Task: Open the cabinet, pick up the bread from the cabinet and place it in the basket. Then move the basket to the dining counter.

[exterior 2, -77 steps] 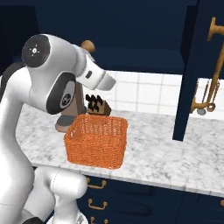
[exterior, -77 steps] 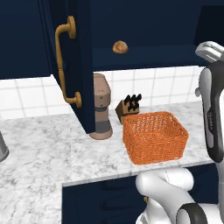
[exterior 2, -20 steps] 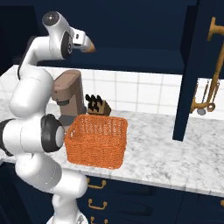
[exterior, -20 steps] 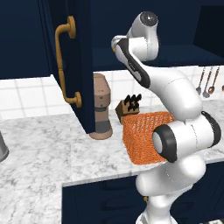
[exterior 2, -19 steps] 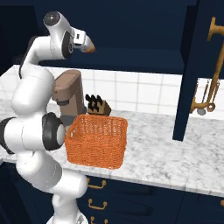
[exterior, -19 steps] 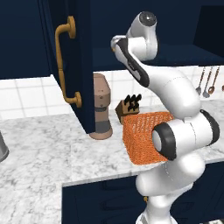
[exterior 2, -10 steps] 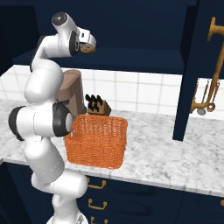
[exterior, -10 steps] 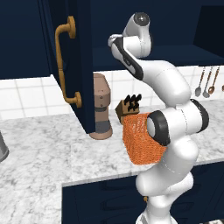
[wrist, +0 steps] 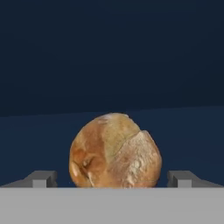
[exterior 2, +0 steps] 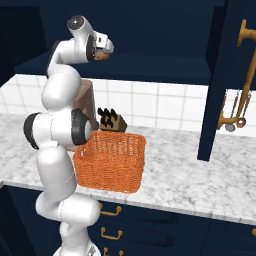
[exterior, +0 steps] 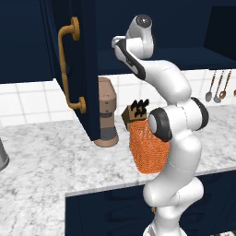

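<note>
1. Our tool (wrist: 112, 183) is spread wide, released, fingertips (wrist: 42, 178) flanking the bread (wrist: 114, 151).
2. The bread sits on the cabinet (exterior 2: 165, 65) shelf.
3. The basket (exterior 2: 114, 161) stands on the table (exterior 2: 190, 180), at six o'clock below.

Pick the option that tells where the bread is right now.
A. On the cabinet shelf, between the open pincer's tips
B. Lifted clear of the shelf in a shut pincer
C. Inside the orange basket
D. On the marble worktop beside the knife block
A: the hand view shows the bread resting on the cabinet shelf, with the pincer tips wide apart on either side of it.
</note>
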